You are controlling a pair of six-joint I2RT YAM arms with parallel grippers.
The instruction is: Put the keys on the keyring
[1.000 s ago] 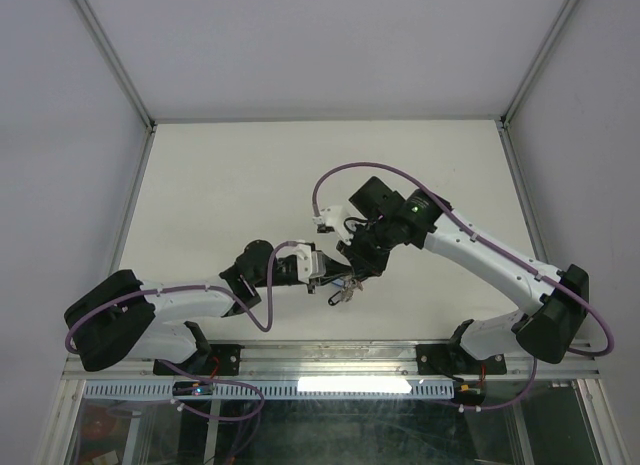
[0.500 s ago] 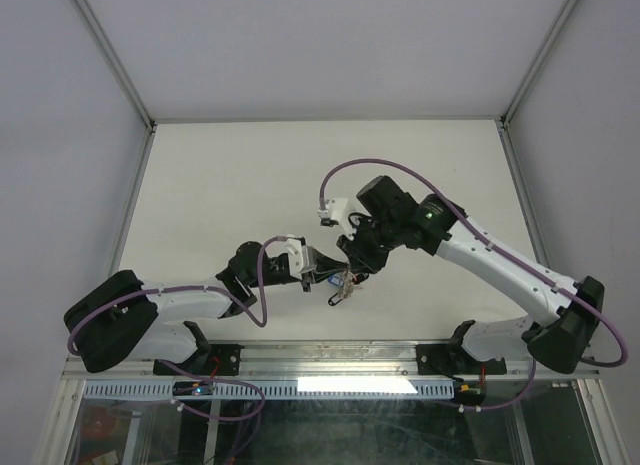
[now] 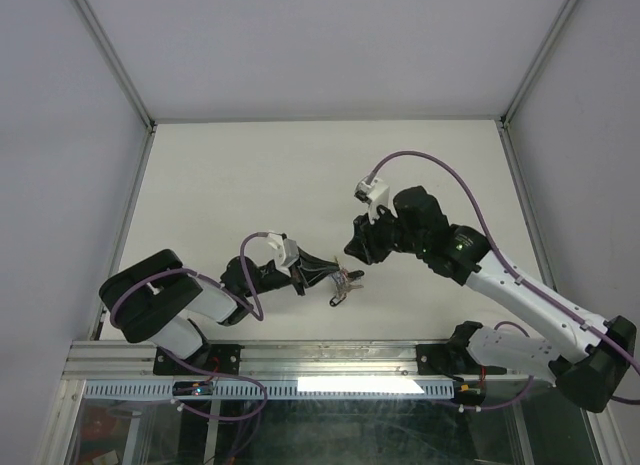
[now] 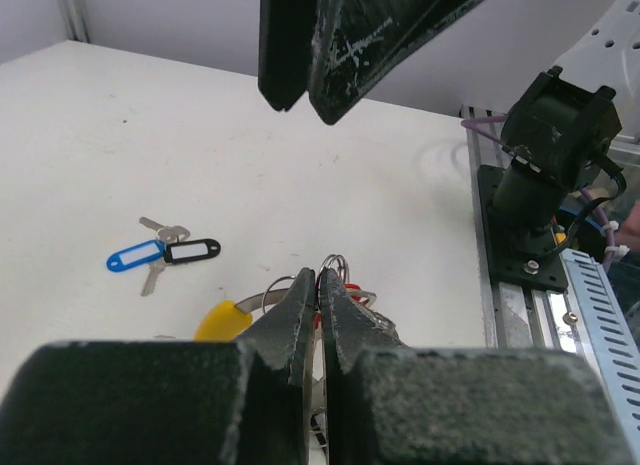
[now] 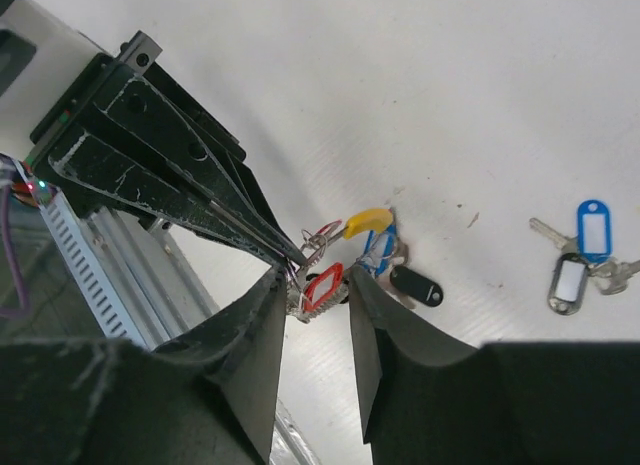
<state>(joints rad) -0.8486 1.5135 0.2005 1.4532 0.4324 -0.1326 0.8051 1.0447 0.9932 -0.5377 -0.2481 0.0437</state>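
Observation:
My left gripper [image 4: 322,285] is shut on the keyring [image 4: 262,297], pinching its thin silvery wire next to the yellow section [image 4: 221,320]. In the top view it [image 3: 330,275] holds the bunch [image 3: 343,284] low over the table. A red-tagged key [image 5: 323,285] hangs from the ring, with blue-tagged [image 5: 378,247] and black-tagged [image 5: 415,285] keys beside the yellow section [image 5: 368,221]. My right gripper [image 5: 315,285] is open and empty, a little above the bunch, with the red tag showing between its fingers. It also shows in the top view [image 3: 356,255].
Two loose keys lie apart from the ring, one with a blue tag [image 5: 592,225] and one with a black tag [image 5: 568,280]; they also show in the left wrist view [image 4: 165,253]. The right arm's base [image 4: 550,175] and the table's near rail stand close behind.
My right gripper has moved up a little, still close to the ring. My left arm has swung its elbow in, its gripper still shut on the keyring in about the same spot.

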